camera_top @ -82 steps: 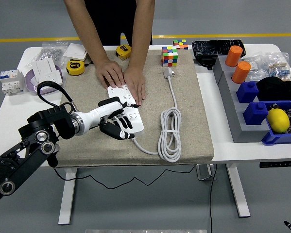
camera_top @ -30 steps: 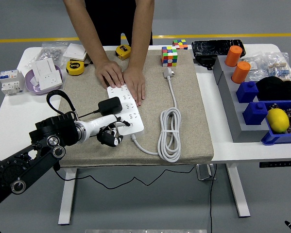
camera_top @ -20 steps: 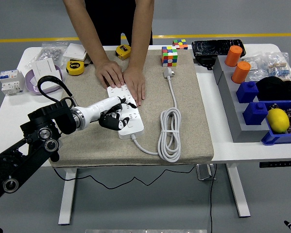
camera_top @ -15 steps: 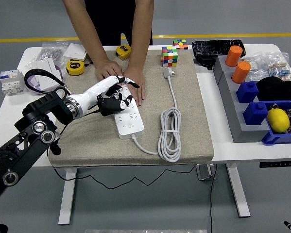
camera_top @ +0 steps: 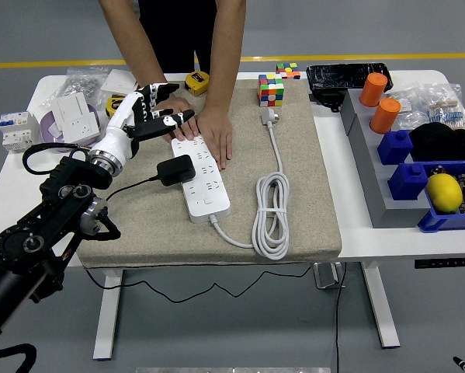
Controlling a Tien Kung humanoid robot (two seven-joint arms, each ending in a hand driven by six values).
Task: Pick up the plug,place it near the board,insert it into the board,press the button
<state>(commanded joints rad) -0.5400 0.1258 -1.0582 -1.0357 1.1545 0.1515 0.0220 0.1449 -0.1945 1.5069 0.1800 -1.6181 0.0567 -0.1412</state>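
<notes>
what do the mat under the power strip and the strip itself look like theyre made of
Mat: seemingly woven fabric like burlap or felt, beige, matte, coarse-looking with soft edges. Power strip: likely hard moulded plastic, white, smooth with a slight sheen and crisp socket holes.

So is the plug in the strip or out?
In: the black plug sits on the strip's left edge, the left hand lifted clear.
</notes>
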